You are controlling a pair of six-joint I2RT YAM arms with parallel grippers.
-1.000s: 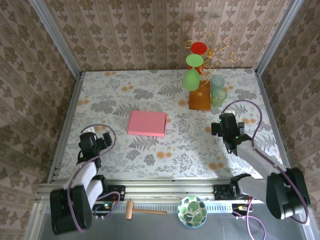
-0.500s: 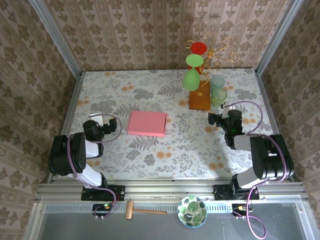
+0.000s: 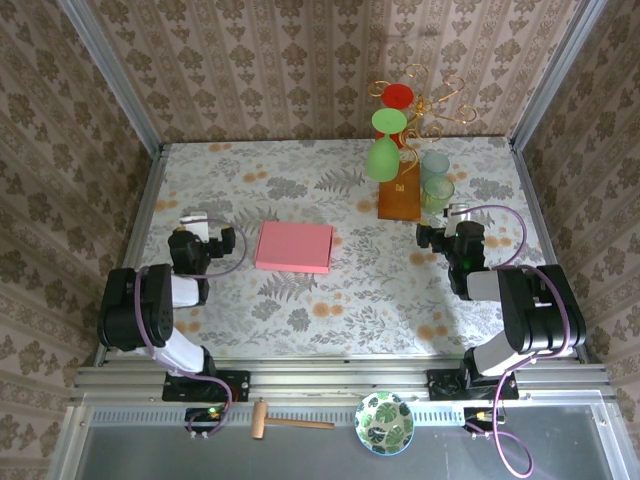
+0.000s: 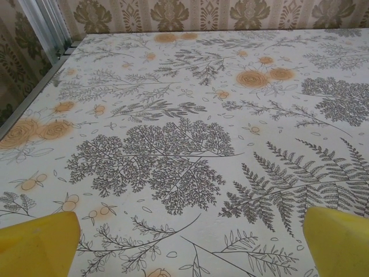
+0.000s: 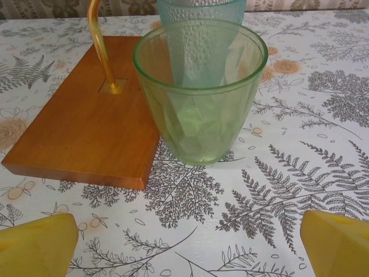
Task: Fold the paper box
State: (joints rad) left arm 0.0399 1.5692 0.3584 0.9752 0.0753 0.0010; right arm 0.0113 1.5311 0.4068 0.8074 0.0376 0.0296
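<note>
The paper box (image 3: 294, 247) lies as a flat pink rectangle on the floral table, left of centre. My left gripper (image 3: 200, 236) sits low over the table a short way left of the box, apart from it. In the left wrist view its yellow fingertips (image 4: 36, 243) stand wide open over bare tablecloth, the left gripper (image 4: 187, 249) holding nothing. My right gripper (image 3: 448, 230) is low at the right side, far from the box. In the right wrist view it (image 5: 187, 249) is open and empty, facing a green cup (image 5: 199, 92).
An orange-brown wooden base (image 3: 400, 198) with a gold wire stand carrying red and green discs stands at the back right. A green cup (image 3: 437, 194) and a bluish cup (image 3: 435, 164) sit beside it. Metal rails (image 3: 135, 250) edge the table. A patterned bowl (image 3: 385, 422) and a wooden mallet (image 3: 285, 422) lie on the near ledge.
Both arms' elbows have swung forward over the table and the grippers have shifted a little toward the back of the table. The pink box has not moved. Both grippers stayed open.
</note>
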